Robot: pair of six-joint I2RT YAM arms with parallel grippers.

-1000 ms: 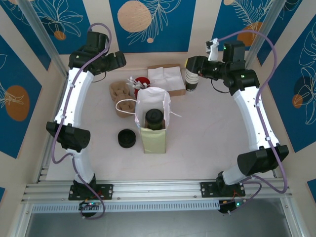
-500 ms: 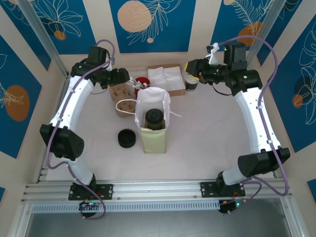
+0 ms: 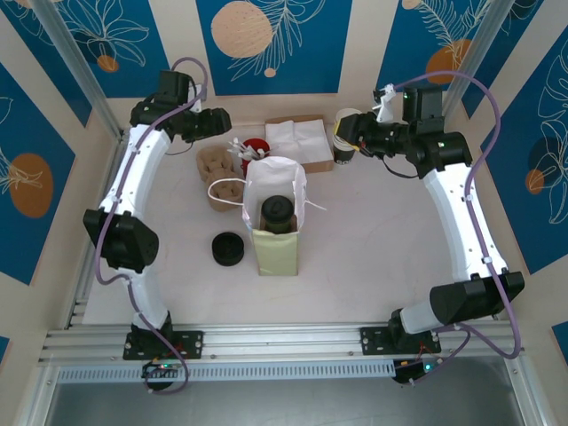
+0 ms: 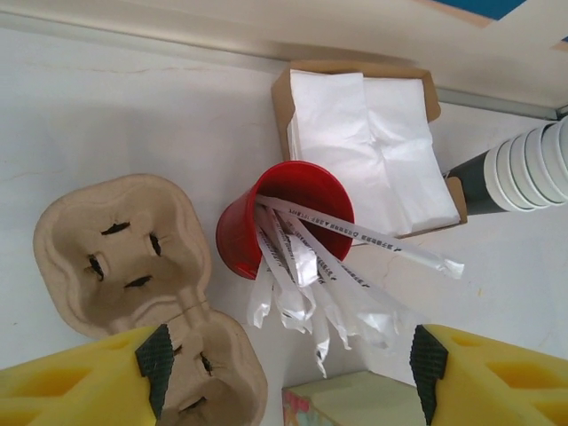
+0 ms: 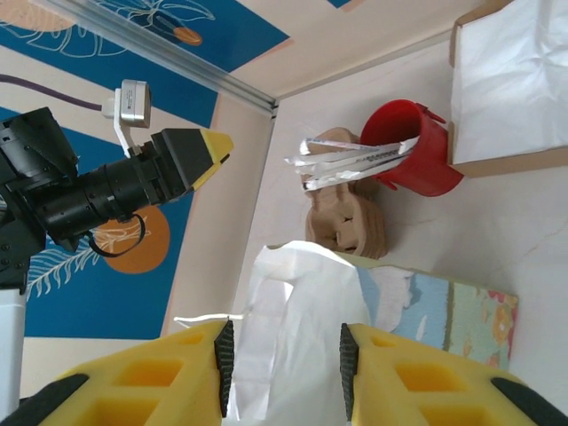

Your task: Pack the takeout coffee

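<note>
As the black-lidded olive-tan paper cup (image 3: pixel 277 211) already sits inside the open paper bag (image 3: pixel 275 255), packing seems nearly done; my left tool (image 4: pixel 291 357) gapes empty, my right tool (image 5: pixel 286 359) half-open, empty.

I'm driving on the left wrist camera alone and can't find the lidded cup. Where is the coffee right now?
Observer: The takeout coffee stands inside the open paper bag at mid-table, black lid facing up.
Operator: Is the right arm carrying anything?
Observer: No. The right gripper has its jaws apart with nothing between them.
Operator: Anything beside the bag I should avoid?
Observer: A stack of black lids sits just left of the bag, not touching it.
</note>
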